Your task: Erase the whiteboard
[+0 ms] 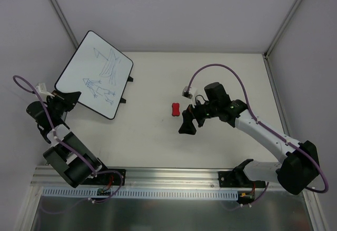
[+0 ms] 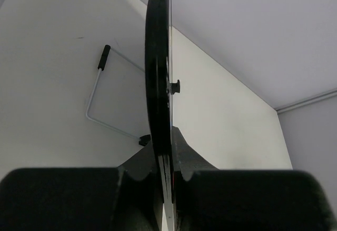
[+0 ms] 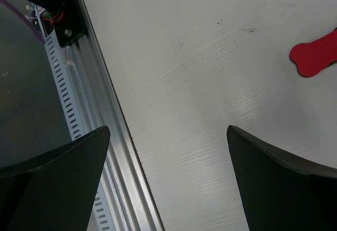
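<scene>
One board (image 1: 95, 73), one eraser (image 1: 176, 108), two grippers. The left gripper (image 1: 67, 98) is pinching the board by its near edge, so the board stretches away ahead of that gripper, its face with the blue scribbles (image 1: 102, 76) turned up to the top camera. Two black tabs (image 1: 130, 79) sit on the board's side farthest from the left gripper.

The right gripper (image 1: 187, 124) holds nothing; its two fingers (image 3: 52, 183) are spread wide over bare table (image 3: 210, 83). The red eraser lies on the table just beyond it, not touching.

The top view alone shows the scribbles. The left wrist view gives the board (image 2: 158, 83) edge-on, a thin dark line rising between the two fingers (image 2: 63, 197) clamped on it, with a tab (image 2: 175, 87) showing on either side. It also shows one bent wire stand (image 2: 103, 57) to the left of the board, which the top view hides.

The right wrist view shows the gap between the fingers plainly, the eraser (image 3: 316, 52) off past the right finger, and the slotted rail (image 3: 105, 115) by the left one.
</scene>
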### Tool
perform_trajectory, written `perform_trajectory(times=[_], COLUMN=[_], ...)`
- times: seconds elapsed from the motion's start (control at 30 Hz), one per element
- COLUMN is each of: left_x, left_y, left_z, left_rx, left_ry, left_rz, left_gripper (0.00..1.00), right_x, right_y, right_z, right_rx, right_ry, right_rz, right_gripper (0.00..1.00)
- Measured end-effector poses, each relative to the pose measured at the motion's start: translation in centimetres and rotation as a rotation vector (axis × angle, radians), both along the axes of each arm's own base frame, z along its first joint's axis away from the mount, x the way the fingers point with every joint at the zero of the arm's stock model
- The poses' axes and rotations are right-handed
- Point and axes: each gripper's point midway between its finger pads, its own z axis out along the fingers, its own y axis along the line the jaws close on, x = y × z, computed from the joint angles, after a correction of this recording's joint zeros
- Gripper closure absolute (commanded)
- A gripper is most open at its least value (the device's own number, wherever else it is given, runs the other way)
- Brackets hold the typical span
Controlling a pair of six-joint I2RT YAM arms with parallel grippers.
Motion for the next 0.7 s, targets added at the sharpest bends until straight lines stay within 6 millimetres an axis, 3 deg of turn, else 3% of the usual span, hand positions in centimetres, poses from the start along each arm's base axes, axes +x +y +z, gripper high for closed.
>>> perform_trajectory(times=[0.33, 0.7], left_x=[-0.6, -0.3], left_y=[-0.6, 0.9], left_z=[1.2, 5.8], left_rx=[0.031, 0.036], left_ry=[-0.076, -0.21], left_rz=[0.027, 0.137], left_gripper=[1.0, 1.0], right_x=[-0.2, -0.2], right_y=[0.0, 0.1], right_z=[-0.2, -0.2], right_rx=[-0.003, -0.004], right_ry=[0.004, 0.003], right_rz=[0.004, 0.005], right_gripper=[0.01, 0.01])
